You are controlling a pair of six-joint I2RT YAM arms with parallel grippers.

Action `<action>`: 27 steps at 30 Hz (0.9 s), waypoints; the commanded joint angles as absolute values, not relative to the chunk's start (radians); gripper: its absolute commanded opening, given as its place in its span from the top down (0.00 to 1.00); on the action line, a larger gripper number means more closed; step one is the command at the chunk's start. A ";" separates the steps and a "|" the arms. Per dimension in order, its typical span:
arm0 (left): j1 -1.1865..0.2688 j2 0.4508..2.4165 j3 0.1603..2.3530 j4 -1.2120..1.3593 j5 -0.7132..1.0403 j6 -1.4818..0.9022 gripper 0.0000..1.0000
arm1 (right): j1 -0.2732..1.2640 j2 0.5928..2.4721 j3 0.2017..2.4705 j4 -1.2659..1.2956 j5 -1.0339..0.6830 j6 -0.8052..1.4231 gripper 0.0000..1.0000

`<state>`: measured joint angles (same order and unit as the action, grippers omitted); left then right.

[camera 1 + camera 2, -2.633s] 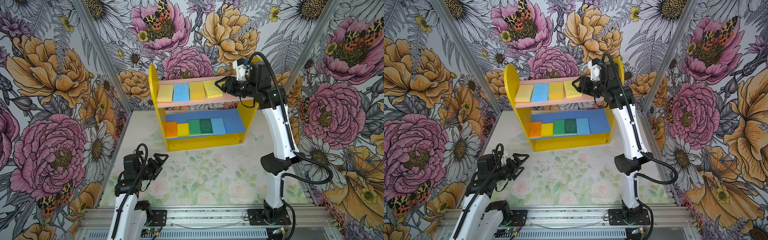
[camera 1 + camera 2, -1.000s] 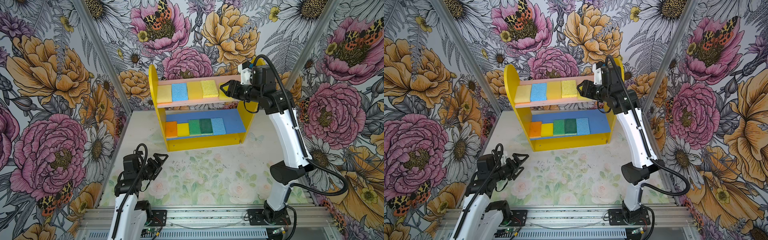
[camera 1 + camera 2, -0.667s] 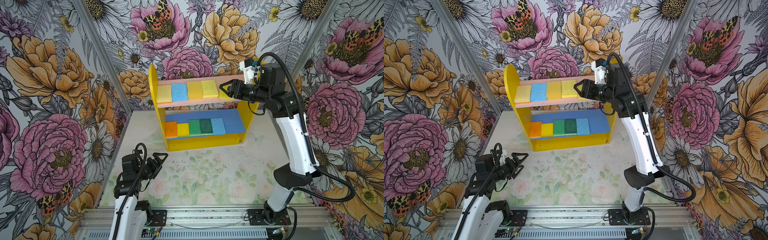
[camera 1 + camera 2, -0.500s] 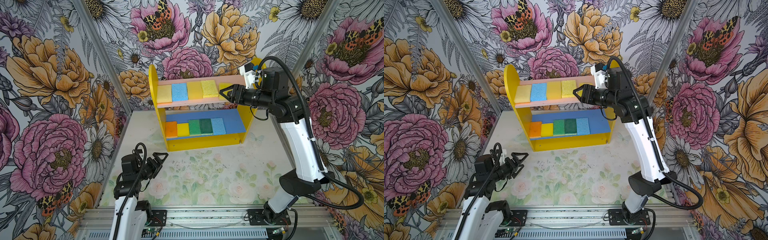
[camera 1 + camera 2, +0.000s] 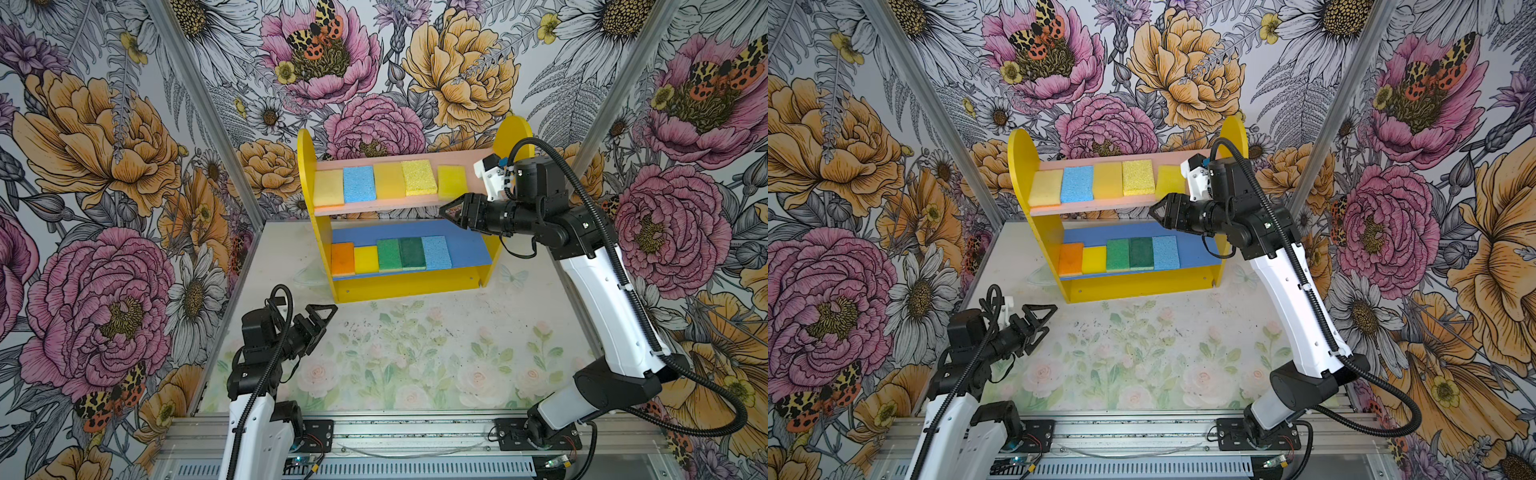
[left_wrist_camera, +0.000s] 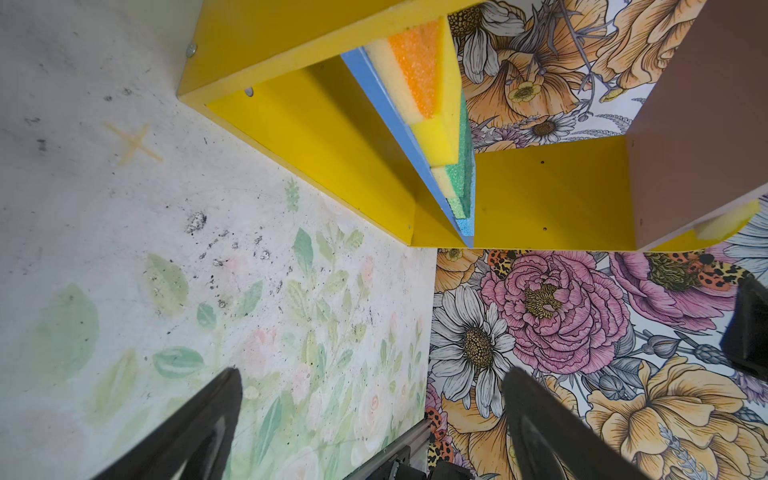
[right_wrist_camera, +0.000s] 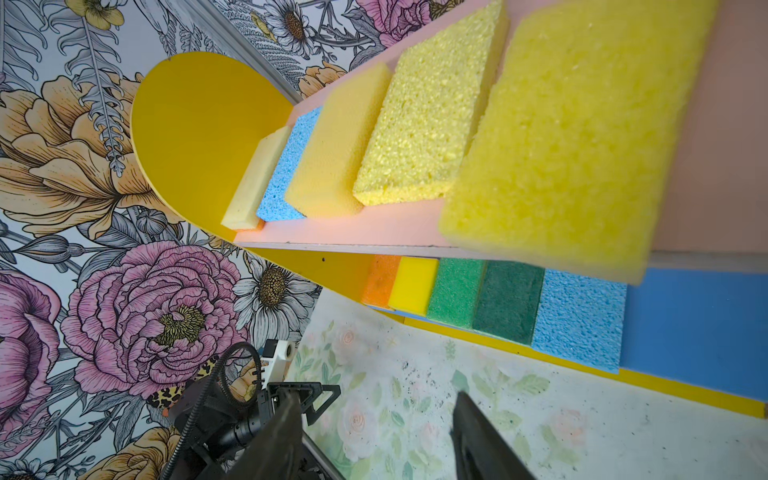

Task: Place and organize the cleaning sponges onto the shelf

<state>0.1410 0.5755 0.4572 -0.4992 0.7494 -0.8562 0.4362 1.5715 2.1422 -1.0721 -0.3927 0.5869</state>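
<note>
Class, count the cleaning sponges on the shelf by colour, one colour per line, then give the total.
Yellow sponges: 5
Blue sponges: 2
Green sponges: 2
Orange sponge: 1
Total: 10, all on the shelf

My view's boxed in by loud floral walls; the table is faded rose-print, scuffed black.
</note>
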 commanded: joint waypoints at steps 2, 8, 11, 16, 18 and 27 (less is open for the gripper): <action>0.144 0.571 0.451 -0.472 0.771 -0.848 0.01 | 0.412 1.590 2.179 -1.068 -0.367 0.582 0.41; 0.145 0.569 0.449 -0.474 0.765 -0.849 0.01 | 0.363 1.625 2.199 -1.066 -0.378 0.570 0.41; 0.145 0.572 0.451 -0.473 0.764 -0.849 0.01 | 0.347 1.648 2.216 -1.067 -0.385 0.563 0.41; 0.145 0.573 0.451 -0.474 0.764 -0.847 0.01 | 0.341 1.692 2.267 -1.068 -0.376 0.552 0.41; 0.144 0.573 0.451 -0.473 0.763 -0.847 0.01 | 0.338 1.709 2.291 -1.068 -0.375 0.552 0.41; 0.146 0.576 0.451 -0.473 0.761 -0.847 0.01 | 0.317 1.778 2.364 -1.068 -0.379 0.550 0.41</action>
